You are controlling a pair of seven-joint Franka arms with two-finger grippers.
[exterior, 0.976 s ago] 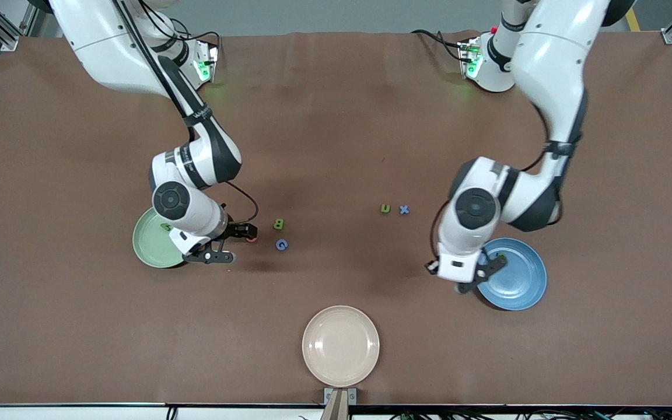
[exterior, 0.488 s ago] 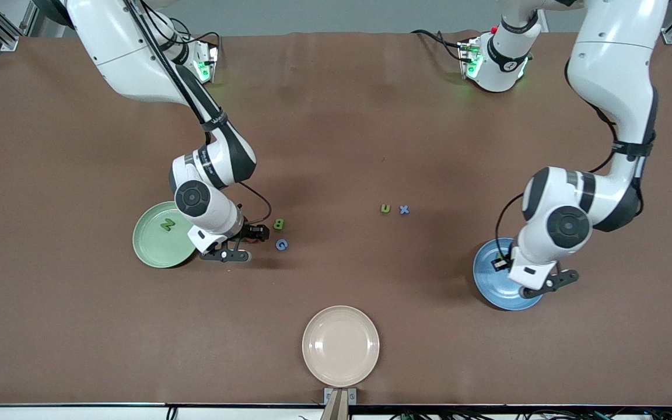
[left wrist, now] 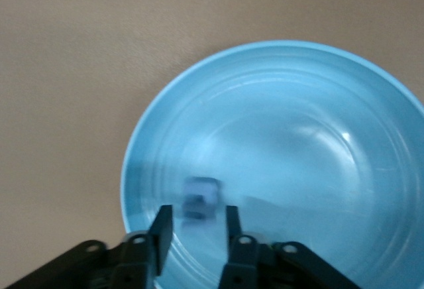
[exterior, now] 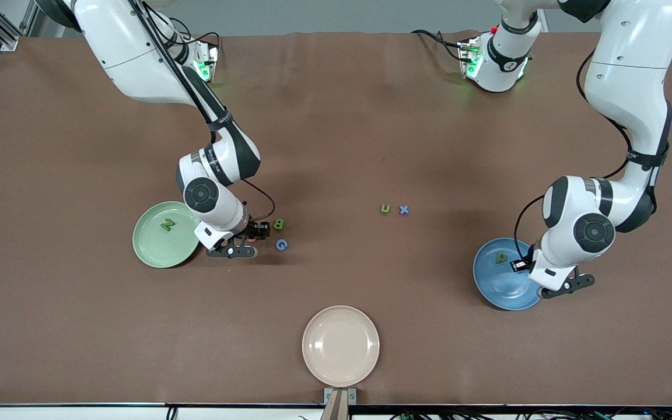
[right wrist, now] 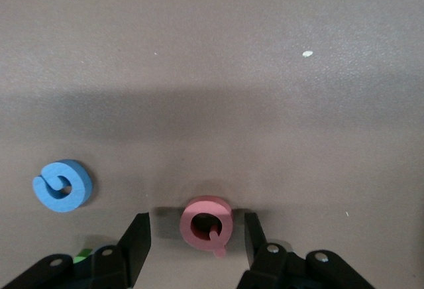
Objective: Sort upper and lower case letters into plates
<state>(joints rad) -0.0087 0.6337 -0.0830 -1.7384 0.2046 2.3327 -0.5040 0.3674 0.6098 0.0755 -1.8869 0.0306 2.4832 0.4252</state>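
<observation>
My right gripper (right wrist: 195, 223) is low at the table beside the mint green plate (exterior: 152, 248) and open. A pinkish-red ring-shaped letter (right wrist: 207, 225) lies flat between its fingers, with a gap on each side. A blue G (exterior: 281, 244) and a green B (exterior: 278, 224) lie just past it. A green N (exterior: 167, 224) rests in the green plate. My left gripper (left wrist: 197, 228) hangs open over the blue plate (exterior: 496, 289). A small blurred dark piece (left wrist: 201, 198) lies in the blue plate just ahead of its fingertips. A green p (exterior: 500, 257) is in that plate too. A green n (exterior: 385, 208) and a blue x (exterior: 404, 209) sit mid-table.
A beige plate (exterior: 340, 345) stands at the table's edge nearest the front camera, with nothing in it. Brown tabletop spreads between the two arms around the n and x pair.
My right gripper slid from the green plate toward the B and G, and its fingers narrowed around the pinkish-red letter. My left gripper crossed the blue plate and opened.
</observation>
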